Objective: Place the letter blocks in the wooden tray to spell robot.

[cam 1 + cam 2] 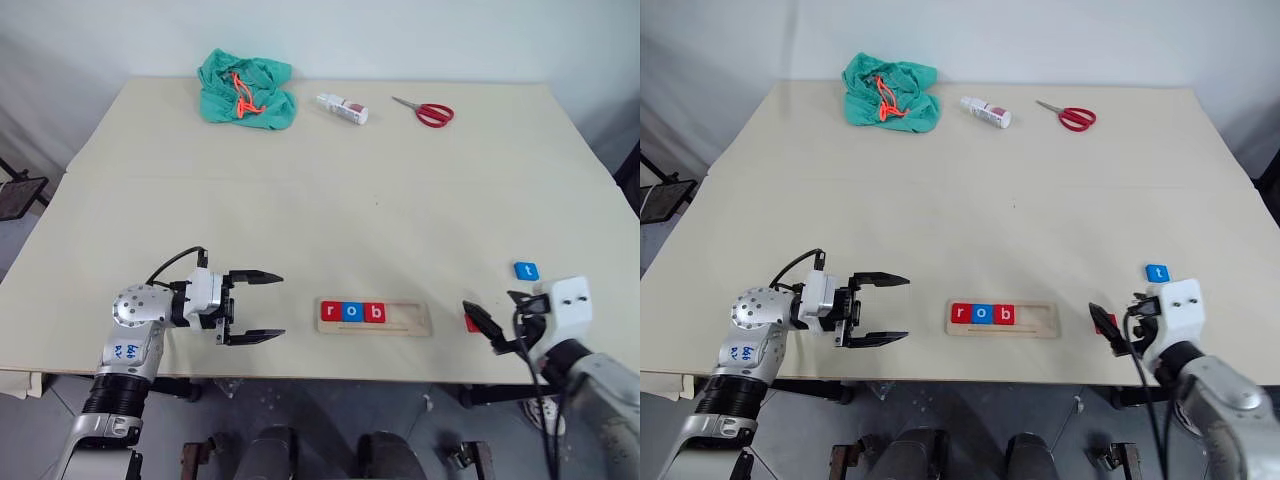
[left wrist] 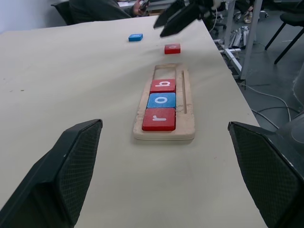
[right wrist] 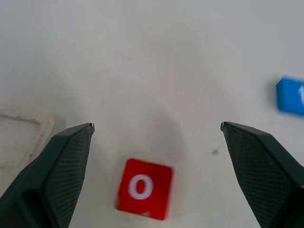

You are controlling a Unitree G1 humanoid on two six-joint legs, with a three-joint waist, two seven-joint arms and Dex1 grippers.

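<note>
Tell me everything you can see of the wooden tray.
The wooden tray is a long, narrow strip of pale wood lying flat near the table's front edge, between the two grippers and touched by neither. Its recess holds a red r, a blue o and a red b side by side; the rest is empty. A thin groove runs lengthwise beside the recess.

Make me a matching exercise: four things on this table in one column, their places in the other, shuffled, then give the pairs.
Things:
1. red o block
2. blue t block
3. red b block
4. scissors

Places:
A. third slot of the wooden tray
B. far edge of the table, right of the small bottle
C. loose on the table between the open fingers of the right gripper
D. loose on the table, beyond the right gripper

Pairs: 1-C, 2-D, 3-A, 4-B
</note>
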